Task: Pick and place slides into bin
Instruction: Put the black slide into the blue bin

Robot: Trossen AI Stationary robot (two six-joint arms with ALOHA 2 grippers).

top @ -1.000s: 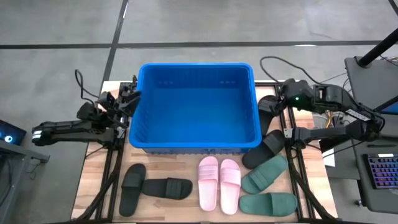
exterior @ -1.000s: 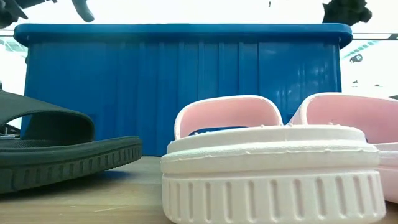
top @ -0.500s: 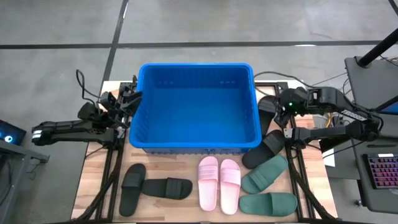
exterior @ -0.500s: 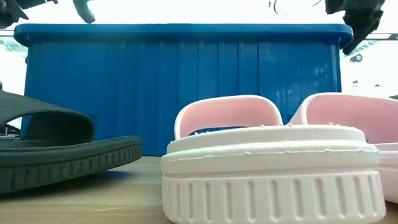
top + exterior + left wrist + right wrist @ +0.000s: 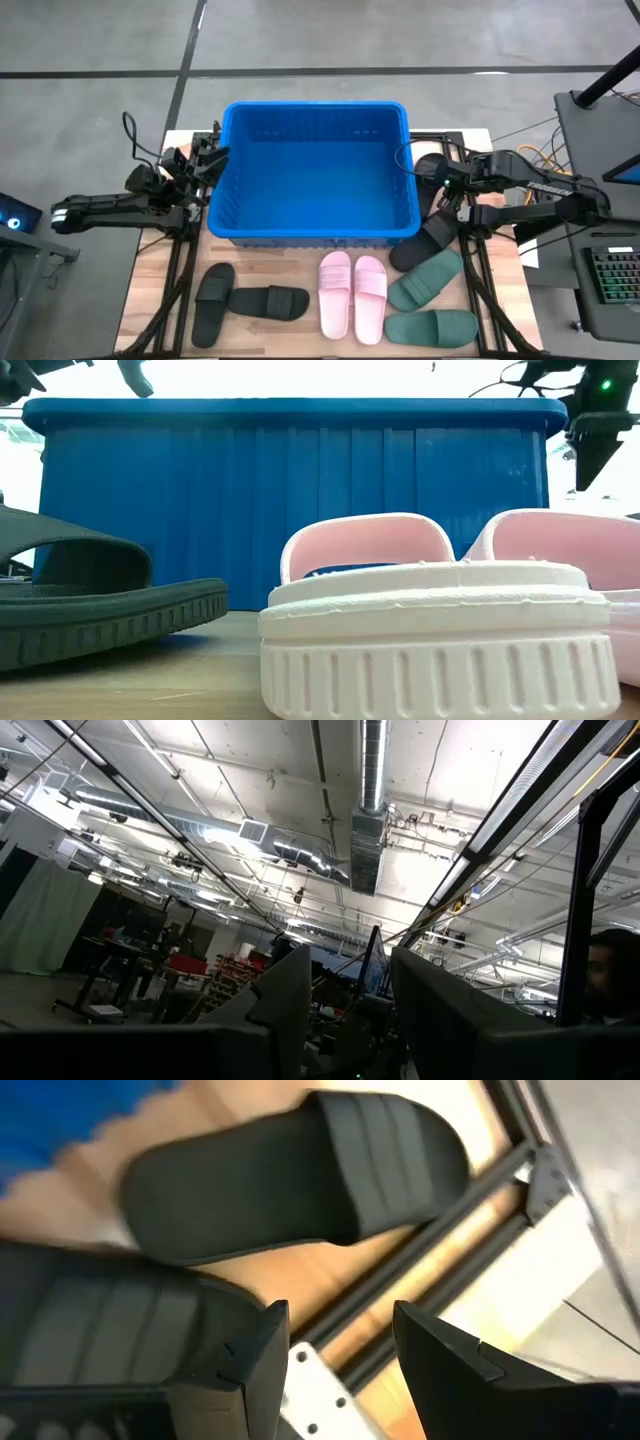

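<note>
The blue bin (image 5: 310, 170) stands at the table's middle back. In front of it lie two black slides (image 5: 213, 303) (image 5: 265, 300), two pink slides (image 5: 335, 295) (image 5: 370, 298) and two green slides (image 5: 425, 280) (image 5: 430, 325). Two more black slides (image 5: 430, 165) (image 5: 425, 238) lie flat on the wood right of the bin. My right gripper (image 5: 335, 1350) hangs open above these two, pointing steeply down, and touches nothing. My left gripper (image 5: 205, 160) waits open beside the bin's left wall, raised and pointing upward.
Dark frame rails (image 5: 420, 1280) run along the table's right side under my right gripper. A keyboard (image 5: 612, 275) and a stand sit beyond the right edge. In the left wrist view a person (image 5: 610, 970) shows at the side of the room.
My right gripper has come down beside the bin's right wall and turned to point steeply down at the black slides. Its fingers kept their gap. No slide has moved.
</note>
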